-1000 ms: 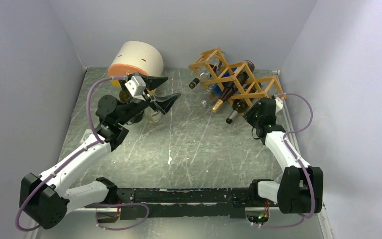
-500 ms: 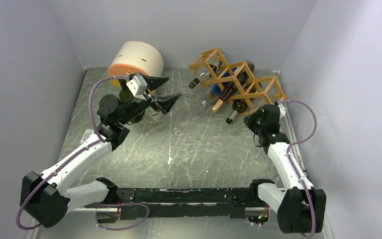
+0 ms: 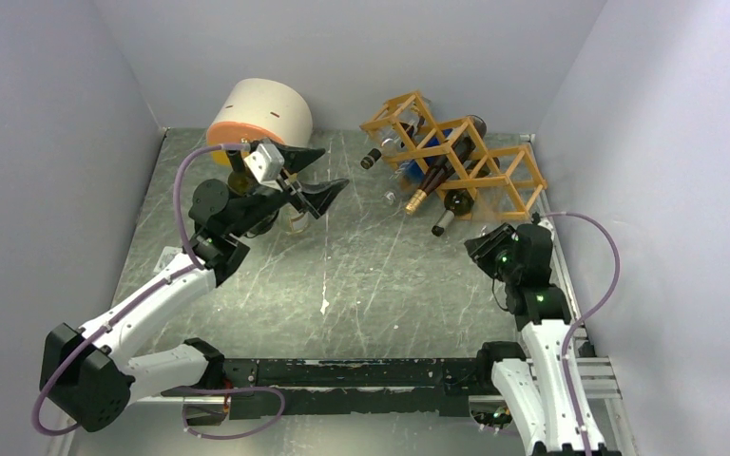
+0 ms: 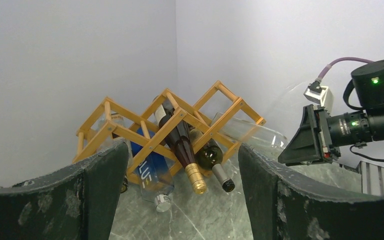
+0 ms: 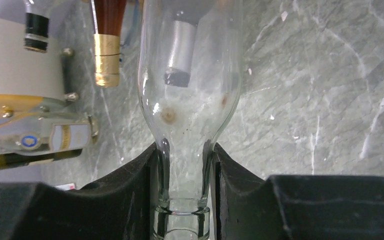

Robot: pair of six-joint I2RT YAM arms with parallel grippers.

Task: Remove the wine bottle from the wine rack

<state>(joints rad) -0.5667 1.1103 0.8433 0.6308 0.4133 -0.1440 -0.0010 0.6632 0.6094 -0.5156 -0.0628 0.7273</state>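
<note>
The wine rack (image 4: 182, 112) stands at the far right of the table (image 3: 361, 285). The right gripper (image 5: 186, 165) has its fingers (image 5: 130, 185) pinched on the neck of the clear wine bottle (image 5: 190, 90). The neck is the narrowest grip point and lies in line with the cell axis. The bottle's base appears to sit in the rack's rightmost cell. The left gripper (image 4: 180, 165) hangs with its fingers spread at the far left, holding nothing and well apart from the rack, probably to keep out of the way.
</note>
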